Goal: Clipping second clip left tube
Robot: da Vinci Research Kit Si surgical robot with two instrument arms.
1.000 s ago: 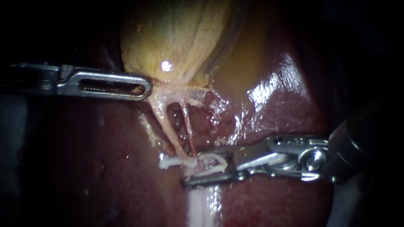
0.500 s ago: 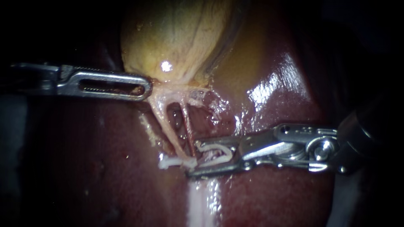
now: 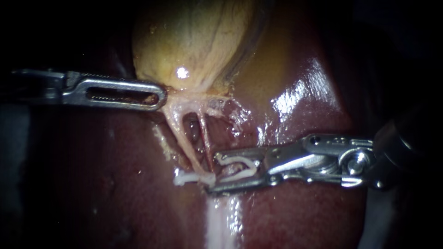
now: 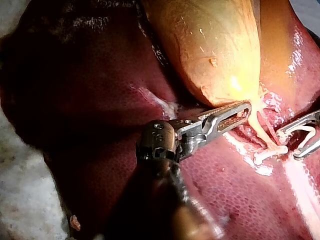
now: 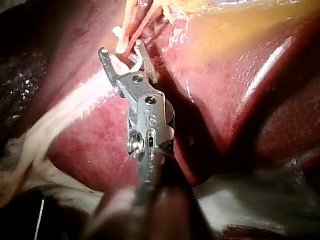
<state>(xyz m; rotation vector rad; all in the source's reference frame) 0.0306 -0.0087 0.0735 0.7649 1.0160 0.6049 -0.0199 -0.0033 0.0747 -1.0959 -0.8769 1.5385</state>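
My left instrument (image 3: 161, 97) comes in level from the left, its slotted jaws shut on the pale tissue at the neck of the yellow gallbladder (image 3: 194, 41). Two tubes run down from there: the pale left tube (image 3: 184, 138) and a thin red right tube (image 3: 206, 138). A white clip (image 3: 184, 178) sits across the left tube's lower end. My right instrument (image 3: 213, 174) holds a white clip (image 3: 236, 161) between its spread jaws, whose tips lie just right of the tubes' lower ends. The right wrist view shows the same jaws (image 5: 120, 48) just short of the tubes.
Dark red liver (image 3: 300, 92) lies all around, wet and shiny. A pale band of tissue (image 3: 221, 221) runs down the liver under the right instrument's jaws. In the left wrist view, pale bench cover (image 4: 20, 165) shows beyond the liver's edge.
My right instrument has drawn back a little to the right and slightly up, so its jaws no longer reach past the tubes' lower ends. The left instrument and the tubes have stayed still.
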